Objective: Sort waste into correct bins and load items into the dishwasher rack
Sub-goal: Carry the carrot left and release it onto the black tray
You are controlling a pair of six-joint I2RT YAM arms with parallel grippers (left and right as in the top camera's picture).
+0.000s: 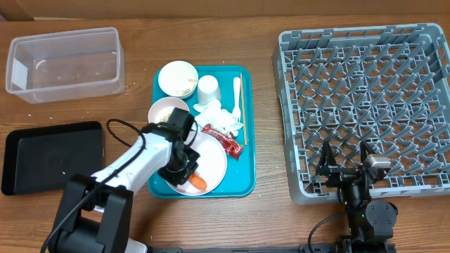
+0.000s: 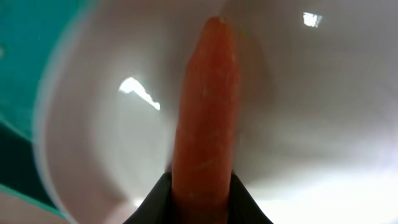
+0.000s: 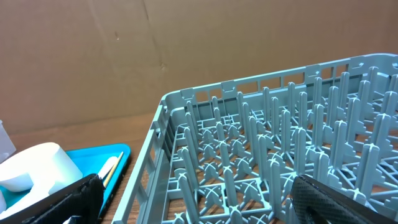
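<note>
Claw of left arm [image 2: 202,202] grips the whole orange carrot [image 2: 205,106] on the round white plate [image 2: 311,124], presumably for binning; right claw [image 3: 199,202] gapes empty.

Left arm [image 1: 130,160] stretched forward, left tool [image 1: 187,174] pinching carrot [image 2: 205,118], right tool [image 1: 344,161] raised, jaws wide apart

Lab tabletop [image 1: 271,226] with cardboard backdrop [image 3: 124,50]

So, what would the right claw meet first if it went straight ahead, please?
Likely the upright pegs of the dishwasher rack, directly ahead of the open right claw; depth is unclear.
</note>
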